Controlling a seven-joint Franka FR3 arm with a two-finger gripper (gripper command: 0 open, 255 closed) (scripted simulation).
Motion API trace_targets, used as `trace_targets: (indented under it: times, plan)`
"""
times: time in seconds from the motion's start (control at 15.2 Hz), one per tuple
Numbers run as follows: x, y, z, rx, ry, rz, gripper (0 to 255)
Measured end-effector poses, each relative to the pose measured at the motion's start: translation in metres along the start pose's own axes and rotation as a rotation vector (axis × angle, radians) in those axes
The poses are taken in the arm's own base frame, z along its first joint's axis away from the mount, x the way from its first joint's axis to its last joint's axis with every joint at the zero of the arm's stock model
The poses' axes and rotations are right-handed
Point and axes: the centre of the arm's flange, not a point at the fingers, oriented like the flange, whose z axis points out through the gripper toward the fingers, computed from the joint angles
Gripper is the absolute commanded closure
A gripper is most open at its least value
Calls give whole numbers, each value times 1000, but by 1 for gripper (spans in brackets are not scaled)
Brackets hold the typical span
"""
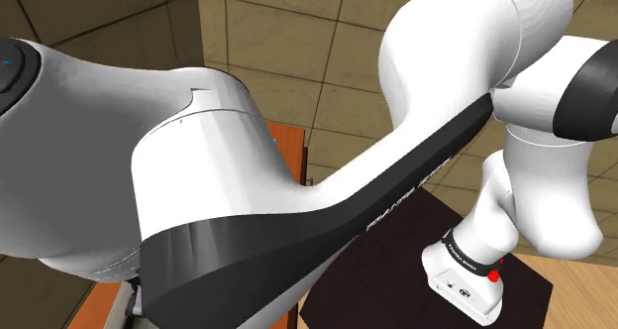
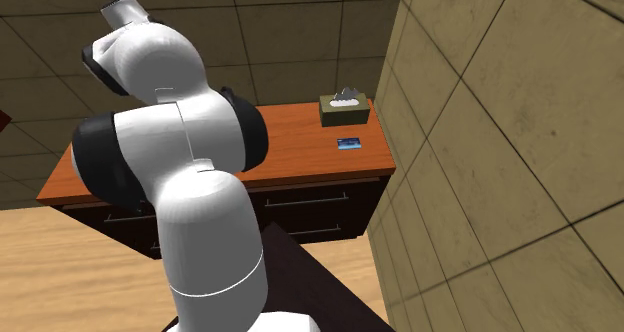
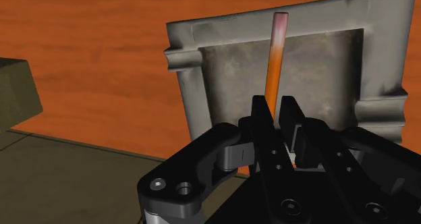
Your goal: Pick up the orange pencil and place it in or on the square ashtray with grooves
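Evidently I have the orange pencil [image 3: 275, 61] pinched tight in the gripper [image 3: 274, 111], its shaft reaching over the sunken middle of the grey square ashtray [image 3: 195, 74] toward the far rim. I judge that lines it up so a release would drop it inside. The ashtray rests on an orange-brown wooden top [image 2: 300, 130] over dark drawers, shared with an olive tissue box [image 2: 343, 107] and a small blue card [image 2: 348, 144], between beige tiled walls [image 2: 480, 130].
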Motion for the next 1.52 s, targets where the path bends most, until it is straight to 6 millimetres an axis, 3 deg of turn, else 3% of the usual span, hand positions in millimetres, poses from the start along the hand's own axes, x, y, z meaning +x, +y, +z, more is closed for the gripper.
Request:
trace_targets:
  times: [0.92,1.39,1.45,1.52]
  plan:
    - [1,-19,72,0,-1,1,255]
    - [1,-20,79,0,0,1,255]
    - [1,-20,79,0,0,1,0]
    - [1,-20,80,0,0,1,0]
